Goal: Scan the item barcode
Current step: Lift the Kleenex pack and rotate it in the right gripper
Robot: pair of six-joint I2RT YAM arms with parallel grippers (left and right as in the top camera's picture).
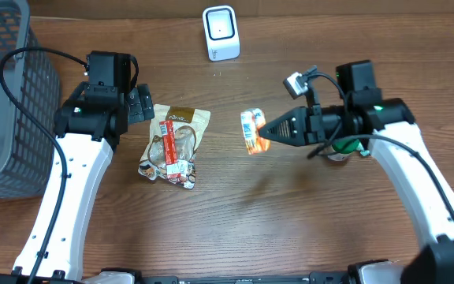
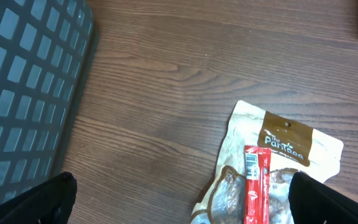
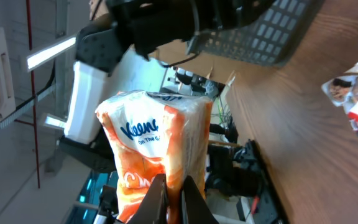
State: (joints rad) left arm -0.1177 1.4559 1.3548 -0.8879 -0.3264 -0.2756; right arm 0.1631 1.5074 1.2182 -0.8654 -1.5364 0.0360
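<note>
We see our right gripper (image 1: 263, 132) pinching the orange-and-white plastic tissue pack (image 1: 250, 132) by one end, held above the brown wooden table (image 1: 235, 213), well apart from the small white box-shaped barcode scanner (image 1: 221, 32) at the far edge. Our left gripper (image 1: 141, 105) hangs spread wide just beside the beige snack pouch (image 1: 176, 142)

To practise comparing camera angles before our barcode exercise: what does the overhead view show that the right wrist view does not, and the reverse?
Only the overhead view shows the white scanner and the whole outline of the snack bag. Only the right wrist view shows the lettering on the tissue pack and, close up, the fingers pinching its edge. Both views show the tissue pack held off the table, the snack bag lying on the wood, and the mesh basket.
</note>
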